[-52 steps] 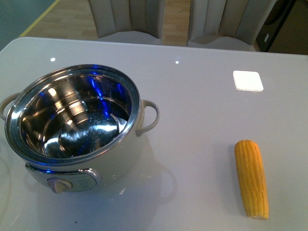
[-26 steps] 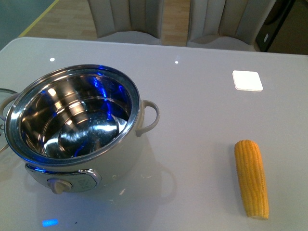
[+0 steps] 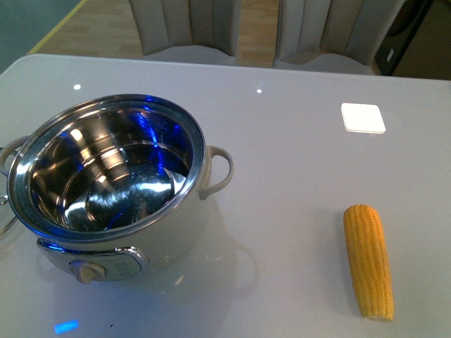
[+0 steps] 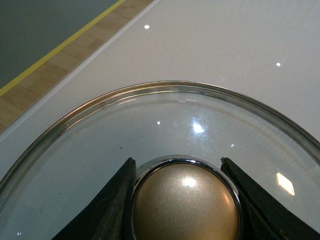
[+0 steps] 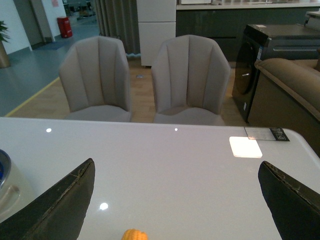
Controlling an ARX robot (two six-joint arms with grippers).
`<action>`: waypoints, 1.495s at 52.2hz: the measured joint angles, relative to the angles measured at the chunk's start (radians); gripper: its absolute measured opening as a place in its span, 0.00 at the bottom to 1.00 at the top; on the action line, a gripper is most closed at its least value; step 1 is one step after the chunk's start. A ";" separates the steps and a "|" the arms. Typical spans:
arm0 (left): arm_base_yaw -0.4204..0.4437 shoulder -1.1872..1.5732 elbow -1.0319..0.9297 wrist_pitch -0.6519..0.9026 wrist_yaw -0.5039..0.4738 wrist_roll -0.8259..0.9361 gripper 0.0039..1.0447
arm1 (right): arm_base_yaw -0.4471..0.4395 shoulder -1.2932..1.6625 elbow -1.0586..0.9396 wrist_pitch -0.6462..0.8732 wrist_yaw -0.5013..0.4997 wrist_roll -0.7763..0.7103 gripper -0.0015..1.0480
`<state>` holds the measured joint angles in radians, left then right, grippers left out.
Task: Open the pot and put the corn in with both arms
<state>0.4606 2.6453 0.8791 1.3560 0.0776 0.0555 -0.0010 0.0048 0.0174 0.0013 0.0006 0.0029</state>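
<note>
Glossy pale-grey worktop [image 3: 296, 162], two grey chairs [image 5: 95, 75] behind. At far left, glass lid [image 4: 165, 120] off the pot, gold knob [image 4: 185, 205] pinched on both sides by the left end effector [image 4: 177, 161]. Next along, cream pot [image 3: 106, 176] standing open, shiny steel inside with blue glints. Well to the right, corn [image 3: 368, 260] lying flat on the worktop, outside the pot. Right end effector [image 5: 176, 164] above the worktop, fingers spread wide, gripping nothing.
</note>
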 joint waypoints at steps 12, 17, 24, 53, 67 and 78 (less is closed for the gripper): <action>0.000 -0.003 -0.028 -0.002 -0.007 -0.012 0.80 | 0.000 0.000 0.000 0.000 0.000 0.000 0.91; 0.000 -0.015 -0.043 -0.003 -0.011 -0.016 0.91 | 0.000 0.000 0.000 0.000 0.000 0.000 0.91; 0.003 -0.068 -0.080 -0.010 -0.026 -0.025 0.93 | 0.000 0.000 0.000 0.000 0.000 0.000 0.91; 0.029 -0.806 -0.392 -0.222 0.050 -0.109 0.93 | 0.000 0.000 0.000 0.000 0.000 0.000 0.91; -0.091 -1.400 -0.634 -0.351 0.287 -0.074 0.60 | 0.000 0.000 0.000 0.000 0.000 0.000 0.91; -0.192 -1.543 -0.748 -0.396 0.183 -0.067 0.25 | 0.000 0.000 0.000 0.000 0.000 0.000 0.91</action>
<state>0.2691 1.1027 0.1307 0.9604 0.2607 -0.0116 -0.0010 0.0048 0.0174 0.0013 0.0002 0.0029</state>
